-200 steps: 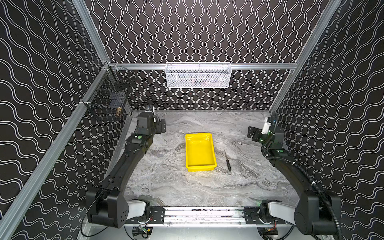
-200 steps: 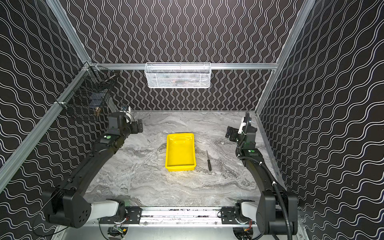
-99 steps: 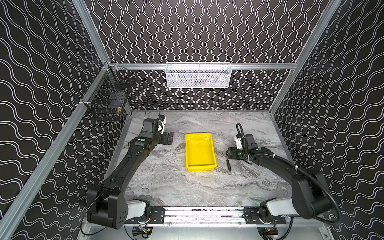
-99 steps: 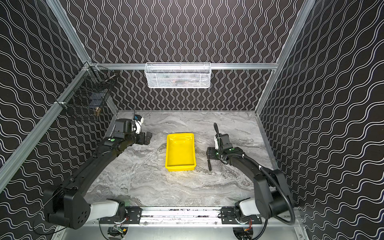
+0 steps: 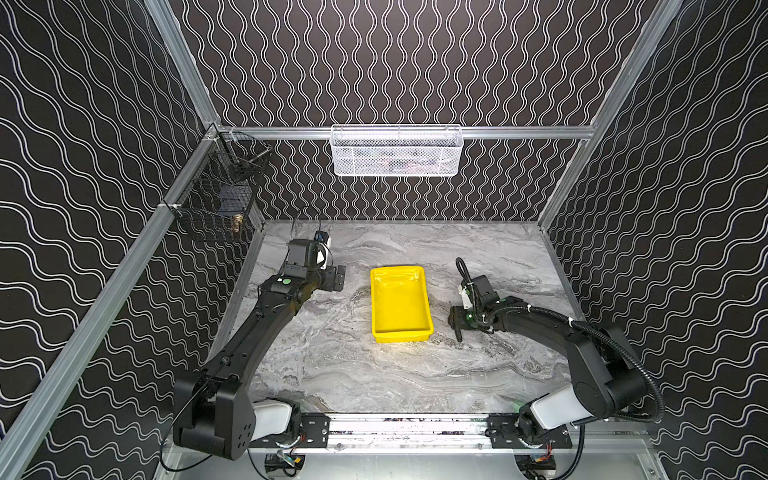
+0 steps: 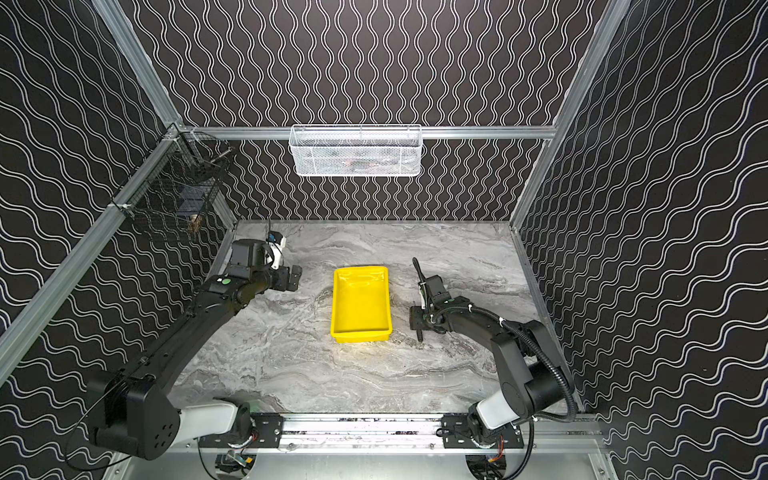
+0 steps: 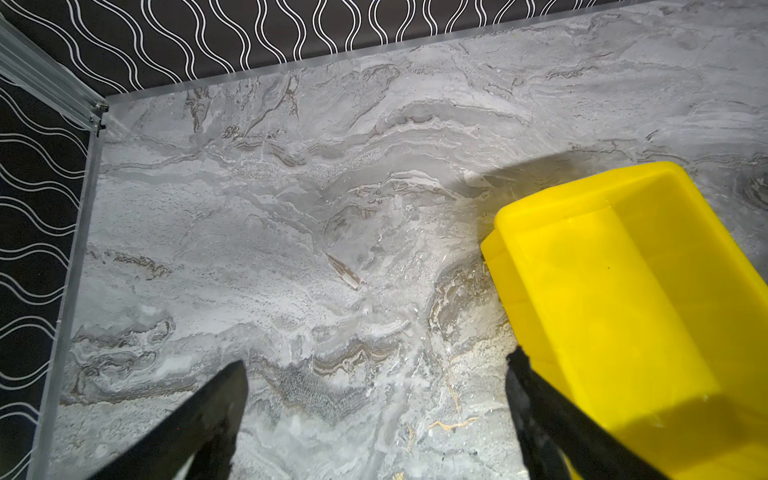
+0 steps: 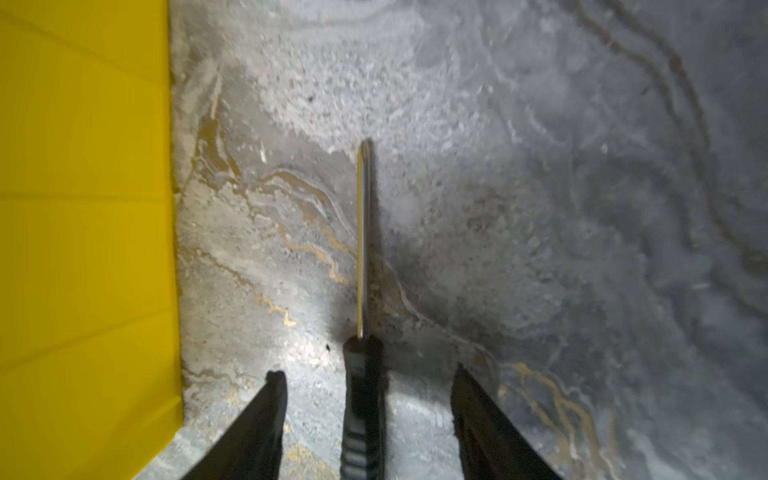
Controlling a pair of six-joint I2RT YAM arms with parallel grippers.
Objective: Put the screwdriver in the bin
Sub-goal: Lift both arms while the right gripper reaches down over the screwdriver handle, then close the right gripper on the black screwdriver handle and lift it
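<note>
The screwdriver lies flat on the marble table, just right of the bin in both top views, its black ribbed handle end poking out toward the front. My right gripper is low over it. It is open, with one finger on each side of the handle and a gap on both sides. The yellow bin holds nothing. Left of the bin's far corner, my left gripper stands open with nothing in it.
A white mesh basket hangs on the back wall. On the left wall, above the table's corner, hangs a black wire basket. Patterned walls close in three sides. The arms' mounting rail runs along the front edge.
My right arm has swung from the right wall down to the screwdriver, and its jaws are open around the handle. My left gripper has moved forward and lower, nearer the bin.
</note>
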